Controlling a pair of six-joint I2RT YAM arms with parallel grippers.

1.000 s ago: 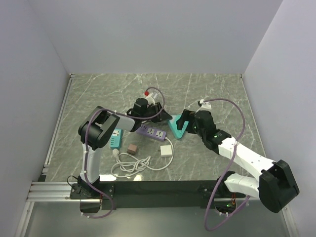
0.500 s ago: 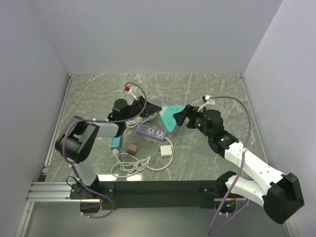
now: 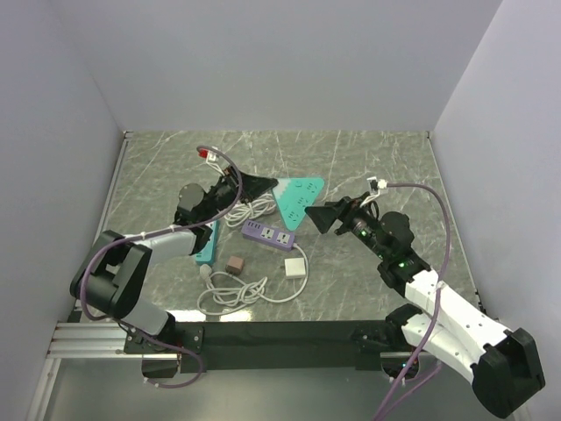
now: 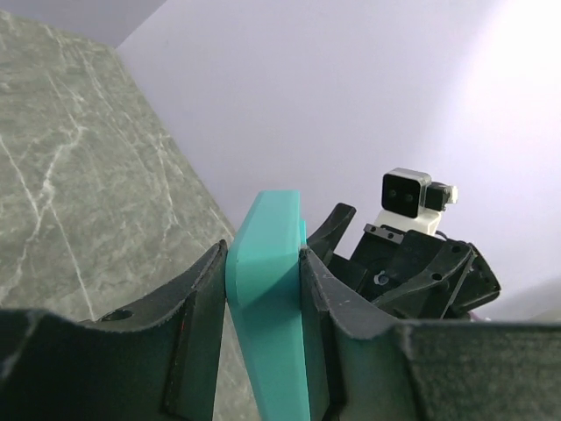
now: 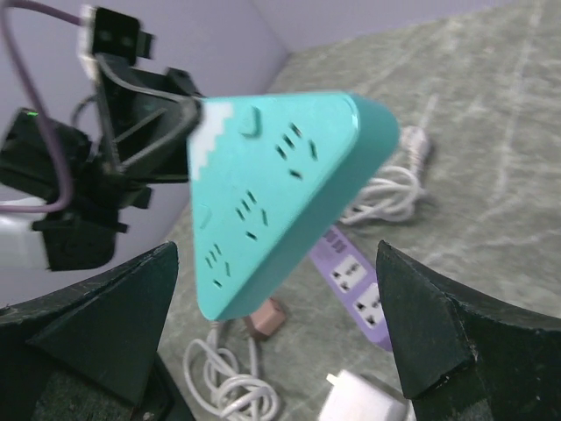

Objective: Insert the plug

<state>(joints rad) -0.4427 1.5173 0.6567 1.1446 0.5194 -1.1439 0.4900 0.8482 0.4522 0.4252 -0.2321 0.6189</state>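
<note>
Teal strip (image 3: pixel 298 197): clamped in left gripper (image 4: pixel 263 272), sockets (image 5: pixel 254 210) facing up.
Right gripper (image 3: pixel 320 216): spread wide, empty.
Plug (image 3: pixel 296 267): flat on table (image 3: pixel 368 167); grasp by edges, align squarely with sockets.

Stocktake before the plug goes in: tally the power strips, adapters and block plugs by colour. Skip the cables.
Teal: 2, triangular power strip, small socket block
Purple: 1, purple power strip
White: 1, square plug
Brownish: 1, cube adapter
Total: 5
</note>
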